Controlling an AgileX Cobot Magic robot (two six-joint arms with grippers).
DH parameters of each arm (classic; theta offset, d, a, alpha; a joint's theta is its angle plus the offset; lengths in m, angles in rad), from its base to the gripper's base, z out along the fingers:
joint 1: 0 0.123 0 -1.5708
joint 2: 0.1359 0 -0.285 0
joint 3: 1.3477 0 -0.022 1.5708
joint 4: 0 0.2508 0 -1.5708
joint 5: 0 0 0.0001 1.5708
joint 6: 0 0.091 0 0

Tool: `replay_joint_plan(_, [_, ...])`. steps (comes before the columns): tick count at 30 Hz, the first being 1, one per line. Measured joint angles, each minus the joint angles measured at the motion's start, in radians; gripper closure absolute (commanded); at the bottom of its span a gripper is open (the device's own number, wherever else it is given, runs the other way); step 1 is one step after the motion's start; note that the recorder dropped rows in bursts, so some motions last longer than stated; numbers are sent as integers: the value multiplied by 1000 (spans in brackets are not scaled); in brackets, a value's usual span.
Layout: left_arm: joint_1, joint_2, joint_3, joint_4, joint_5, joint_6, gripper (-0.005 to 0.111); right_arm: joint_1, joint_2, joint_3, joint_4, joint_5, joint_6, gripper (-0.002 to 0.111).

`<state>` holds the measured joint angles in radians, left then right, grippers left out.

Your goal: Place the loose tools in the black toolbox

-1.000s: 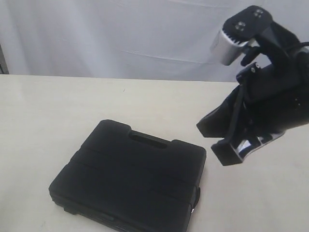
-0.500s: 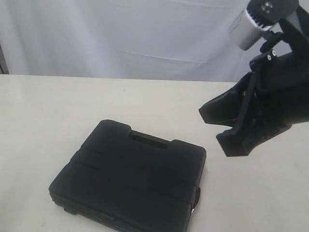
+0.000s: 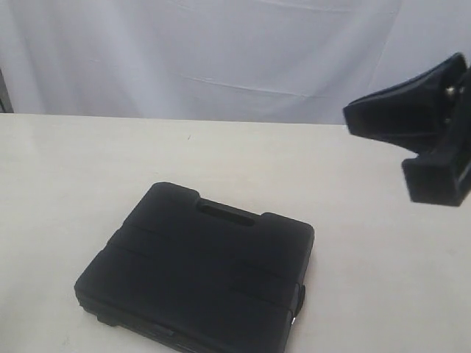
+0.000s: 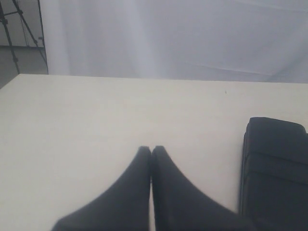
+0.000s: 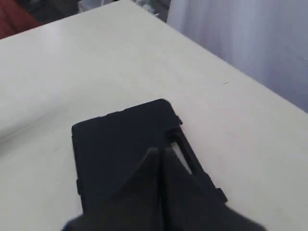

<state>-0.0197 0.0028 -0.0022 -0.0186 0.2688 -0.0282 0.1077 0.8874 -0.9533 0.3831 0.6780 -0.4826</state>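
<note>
Right wrist view: the right claw (image 5: 158, 151), clenched empty, hangs high, well apart from the black toolbox (image 5: 115, 144).

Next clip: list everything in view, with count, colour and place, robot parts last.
toolbox: one, black, closed, flat on the table.
table: one, cream, under the toolbox.
curtain: one, white, behind the table.
tripod: one, dark, beyond the table's corner, left wrist view only.
left fingers: one pair, black, shut, low over the table beside the toolbox.
right fingers: one pair, black, shut, high, right of the toolbox.
</note>
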Motion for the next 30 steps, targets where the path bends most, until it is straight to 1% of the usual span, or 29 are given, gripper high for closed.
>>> replay_joint_plan(2, [0, 0, 0, 0, 0, 0, 107, -63, -35, 43, 27, -32, -4, 109])
replay_joint_plan(6, [0, 0, 0, 0, 0, 0, 107, -230, -158, 175, 126, -85, -8, 109])
replay_joint_plan(8, [0, 0, 0, 0, 0, 0, 107, -288, -217, 232, 146, -93, -10, 109])
replay_joint_plan(10, [0, 0, 0, 0, 0, 0, 107, -323, -273, 279, 156, -94, -15, 109])
replay_joint_plan(16, [0, 0, 0, 0, 0, 0, 107, -343, -392, 383, 168, -107, -46, 109])
replay_joint_plan(19, [0, 0, 0, 0, 0, 0, 107, -343, -417, 426, 187, -147, -47, 109])
replay_joint_plan(21, [0, 0, 0, 0, 0, 0, 107, -343, -422, 486, 232, -225, -47, 109])
replay_joint_plan(26, [0, 0, 0, 0, 0, 0, 107, -343, -452, 702, 398, -512, -30, 109])
replay_joint_plan(28, [0, 0, 0, 0, 0, 0, 107, -343, -480, 766, 406, -585, 17, 109])
replay_joint_plan(30, [0, 0, 0, 0, 0, 0, 107, -345, -516, 796, 361, -609, 62, 109])
